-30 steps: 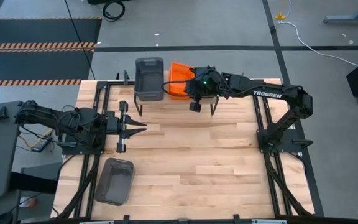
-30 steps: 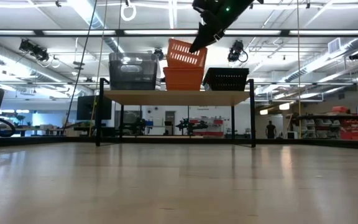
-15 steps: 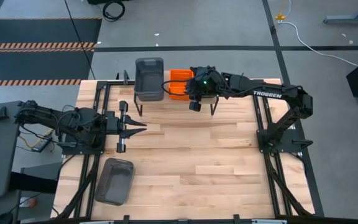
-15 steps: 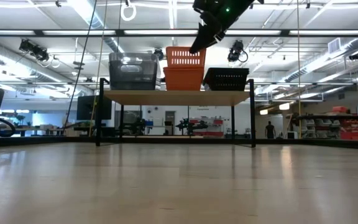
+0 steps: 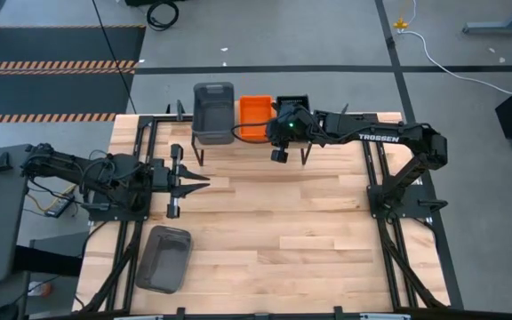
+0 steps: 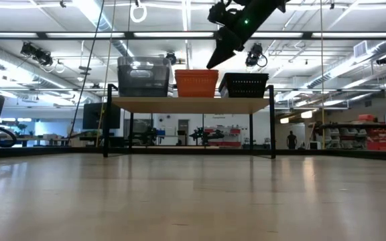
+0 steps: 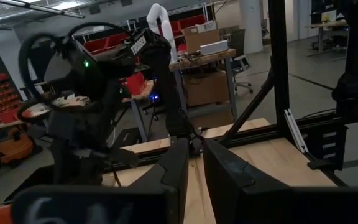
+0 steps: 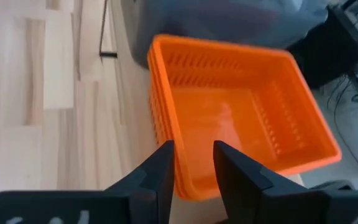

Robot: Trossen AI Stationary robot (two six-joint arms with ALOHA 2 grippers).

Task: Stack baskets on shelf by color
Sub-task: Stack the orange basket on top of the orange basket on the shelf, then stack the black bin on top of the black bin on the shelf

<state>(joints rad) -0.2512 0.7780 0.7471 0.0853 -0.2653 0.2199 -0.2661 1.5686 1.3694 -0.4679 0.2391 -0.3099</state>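
Your right claw (image 8: 191,163) hangs above the nested orange baskets (image 8: 241,137) on the shelf (image 6: 189,104), fingers slightly apart, holding nothing. Your left claw (image 5: 194,182) lies level over the tabletop (image 5: 274,222), nearly closed, empty.

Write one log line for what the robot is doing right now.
right gripper: open above orange baskets, nested on shelf | left gripper: waiting over table | grey basket: on table, unstacked

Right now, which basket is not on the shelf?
The grey basket on the tabletop's front left, near the left arm; the other grey, orange and black ones sit on the shelf.
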